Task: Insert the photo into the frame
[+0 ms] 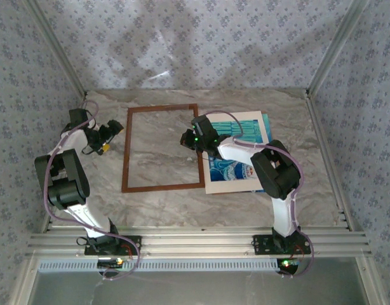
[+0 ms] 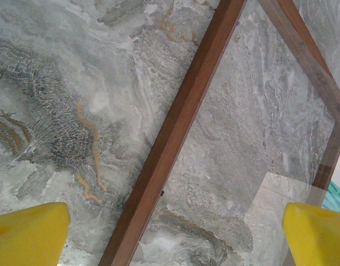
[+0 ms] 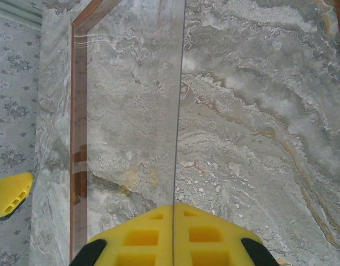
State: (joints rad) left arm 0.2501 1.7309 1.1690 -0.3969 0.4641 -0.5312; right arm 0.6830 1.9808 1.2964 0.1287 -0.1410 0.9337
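Note:
The reddish-brown frame (image 1: 162,187) lies flat on the marble table, left of centre. The blue-teal photo (image 1: 230,170) lies just right of the frame, partly under my right arm. My right gripper (image 1: 191,137) hovers inside the frame's right rail, shut on the edge of a clear pane (image 3: 131,111) that stands edge-on from its closed fingers (image 3: 142,238). My left gripper (image 1: 112,130) is open beside the frame's left rail. In the left wrist view that rail (image 2: 181,116) runs diagonally between the wide-apart yellow fingertips (image 2: 31,233).
A cream mat board (image 1: 246,121) lies on top of the photo at the right. Patterned walls and metal posts (image 1: 325,57) enclose the table on three sides. An aluminium rail (image 1: 195,241) with both arm bases runs along the near edge.

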